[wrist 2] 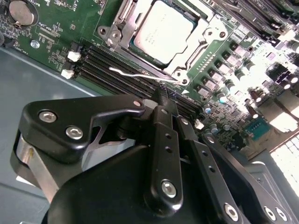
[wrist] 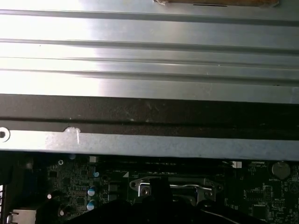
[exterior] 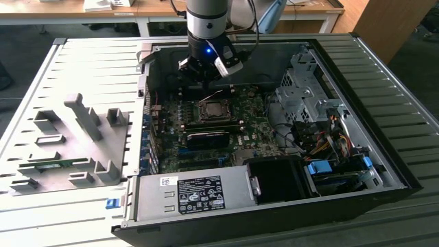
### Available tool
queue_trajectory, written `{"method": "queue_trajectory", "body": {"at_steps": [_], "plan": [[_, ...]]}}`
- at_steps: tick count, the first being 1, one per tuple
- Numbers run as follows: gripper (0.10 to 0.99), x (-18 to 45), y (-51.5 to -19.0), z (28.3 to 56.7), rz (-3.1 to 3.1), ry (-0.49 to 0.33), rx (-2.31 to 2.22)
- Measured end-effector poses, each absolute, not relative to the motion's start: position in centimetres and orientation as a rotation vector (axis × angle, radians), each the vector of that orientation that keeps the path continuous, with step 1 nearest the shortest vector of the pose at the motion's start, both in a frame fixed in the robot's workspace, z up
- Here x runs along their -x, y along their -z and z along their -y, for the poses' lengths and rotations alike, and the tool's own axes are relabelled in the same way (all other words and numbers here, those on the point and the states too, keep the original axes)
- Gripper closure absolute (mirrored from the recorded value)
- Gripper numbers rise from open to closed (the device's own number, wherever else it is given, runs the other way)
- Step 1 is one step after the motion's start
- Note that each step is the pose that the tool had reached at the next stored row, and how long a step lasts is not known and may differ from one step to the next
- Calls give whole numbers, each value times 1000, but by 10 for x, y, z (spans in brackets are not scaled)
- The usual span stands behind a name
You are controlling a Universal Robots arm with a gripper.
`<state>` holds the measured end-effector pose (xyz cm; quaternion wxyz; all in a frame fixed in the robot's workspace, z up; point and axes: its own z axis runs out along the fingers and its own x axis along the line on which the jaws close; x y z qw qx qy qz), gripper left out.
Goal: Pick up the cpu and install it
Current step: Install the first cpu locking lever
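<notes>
CPU (wrist 2: 163,30) seated in socket (wrist 2: 122,24), frame open.
Gripper (wrist 2: 161,95) just above, jaws pressed together, holding nothing; latch lever (wrist 2: 140,74) up, not yet clamped down.

Exterior view: even daylight, soft shadows, case interior (exterior: 226,118) dimmer than pale tabletop (exterior: 82,67); blue LED glow on arm (exterior: 207,50). Second wrist view: blown-out glare at motherboard (wrist 2: 280,121) edge, cpu (wrist 2: 163,30) lid sheen, near gripper (wrist 2: 161,100) dark, slightly soft. First wrist view: metal panel (wrist: 149,46) overexposed with bright streaks, board below underexposed, blurry.
</notes>
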<state>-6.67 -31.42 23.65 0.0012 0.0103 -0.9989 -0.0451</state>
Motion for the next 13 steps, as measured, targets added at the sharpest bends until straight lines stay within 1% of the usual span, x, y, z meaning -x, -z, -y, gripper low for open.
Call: {"method": "queue_trajectory", "body": {"at_steps": [13], "plan": [[980, 61, -226, 314, 3135, 141, -53]]}}
